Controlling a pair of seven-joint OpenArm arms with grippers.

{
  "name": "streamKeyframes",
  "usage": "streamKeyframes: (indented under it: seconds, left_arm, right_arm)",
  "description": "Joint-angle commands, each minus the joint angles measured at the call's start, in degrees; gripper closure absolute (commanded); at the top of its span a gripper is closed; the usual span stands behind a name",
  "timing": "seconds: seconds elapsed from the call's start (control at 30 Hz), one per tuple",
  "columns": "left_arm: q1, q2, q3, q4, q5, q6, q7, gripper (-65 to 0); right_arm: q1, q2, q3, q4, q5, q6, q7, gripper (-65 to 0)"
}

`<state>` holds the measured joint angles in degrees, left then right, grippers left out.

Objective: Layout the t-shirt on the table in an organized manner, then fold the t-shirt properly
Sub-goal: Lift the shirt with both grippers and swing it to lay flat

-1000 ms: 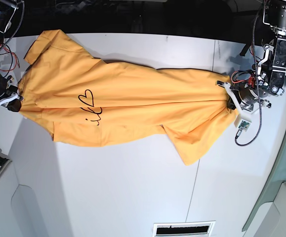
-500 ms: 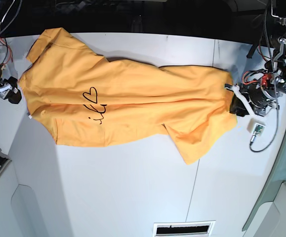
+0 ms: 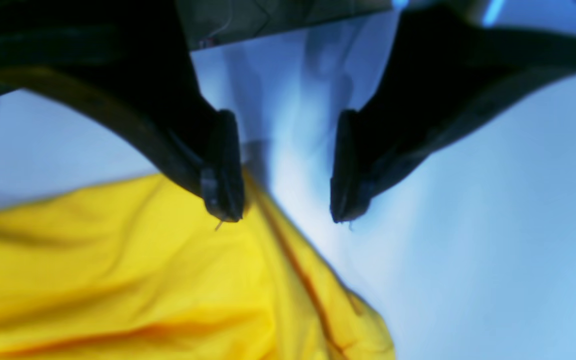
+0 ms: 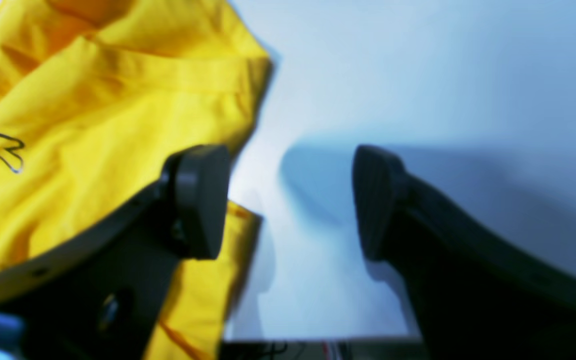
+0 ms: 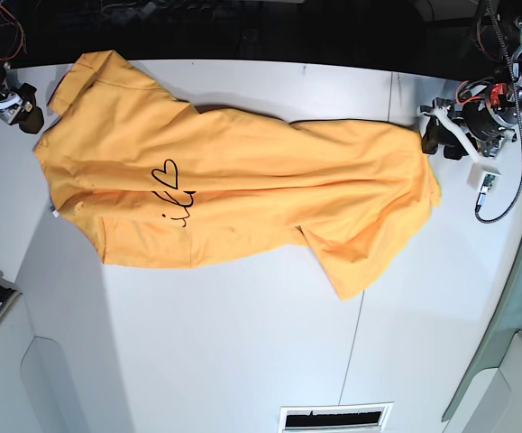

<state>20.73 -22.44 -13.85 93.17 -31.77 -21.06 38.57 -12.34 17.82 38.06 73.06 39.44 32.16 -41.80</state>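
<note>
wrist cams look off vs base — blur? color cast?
Left wrist: all soft, t-shirt smeared, fingers dark silhouettes, table tinted blue. Right wrist: same blue cast and blur, shirt oversaturated yellow against the base view's orange, finger shadows on the table. Base: sharp, evenly lit, fisheye bending at the edges, black background behind the table.

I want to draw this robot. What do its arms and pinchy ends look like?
Each tool, left and right, has two curved black fingers ending in flat dark pads. From above, the arms are black and silver metal with white parts, red wires and a black cable.
</note>
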Motion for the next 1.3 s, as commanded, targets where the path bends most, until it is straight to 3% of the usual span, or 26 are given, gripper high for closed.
streamKeyframes:
  seconds: [0.0, 0.17, 0.23, 0.27, 0.33, 0.37, 0.4, 0.53, 0.7, 1.03, 1.27]
  left_arm:
    - [-0.1, 0.2, -0.4, -0.5, -0.4, 0.0, -1.3, -32.1]
    - [-2.1, 4.2, -0.4, -4.8, -0.4, -3.6, -2.6, -32.0]
    - [-3.0, 5.5, -0.4, -4.9, -0.3, -4.3, -3.4, -27.9]
    - [-3.3, 5.5, -0.3, -4.9, -0.3, -4.3, -4.1, -20.6]
    - [-3.5, 5.4, -0.3, -4.9, -0.2, -4.3, -6.2, -0.1]
    - [-3.5, 5.1, -0.3, -4.9, 0.0, -4.3, -7.6, 0.0]
    - [-3.4, 4.6, -0.5, -4.9, 0.0, -4.3, -8.6, 0.0]
    - [-3.3, 1.7, -1.3, -1.9, -0.2, -4.7, -9.7, 0.0]
    - [1.0, 1.3, -7.1, 10.9, -1.5, -9.8, -10.5, 0.0]
    - [8.7, 1.8, -18.4, 32.1, -6.2, -10.1, -10.4, 0.0]
    - [8.3, 1.8, -28.2, 37.7, -11.6, -10.0, -12.2, 0.0]
  right_arm:
    - [0.2, -0.1, -0.7, 0.7, 0.3, 0.2, -0.7, -39.5]
    - [0.2, -1.9, -7.3, 0.7, 1.6, 0.2, -0.6, -39.4]
    - [0.2, -2.2, -9.7, 0.7, 2.1, 0.2, 0.0, -37.3]
    - [0.2, -2.4, -10.3, 0.7, 1.9, 0.2, 0.5, -32.3]
    - [0.2, -2.7, -10.7, 0.7, 1.9, 0.2, 1.3, -14.9]
    - [0.2, -2.7, -10.7, 0.7, 2.0, 0.2, 1.5, -4.7]
    - [0.2, -2.7, -10.5, 0.9, 2.0, 0.2, 1.7, 0.0]
    - [0.2, -2.7, -8.2, 3.3, 2.2, 0.7, 0.1, 0.0]
    - [-4.5, -2.6, -2.6, 10.7, 6.6, 2.1, -2.0, 0.0]
    - [-16.9, -2.6, 8.4, 29.8, 16.7, 2.3, -4.8, 0.0]
    - [-16.1, -2.1, 20.3, 37.9, 21.2, 2.6, -5.3, 0.0]
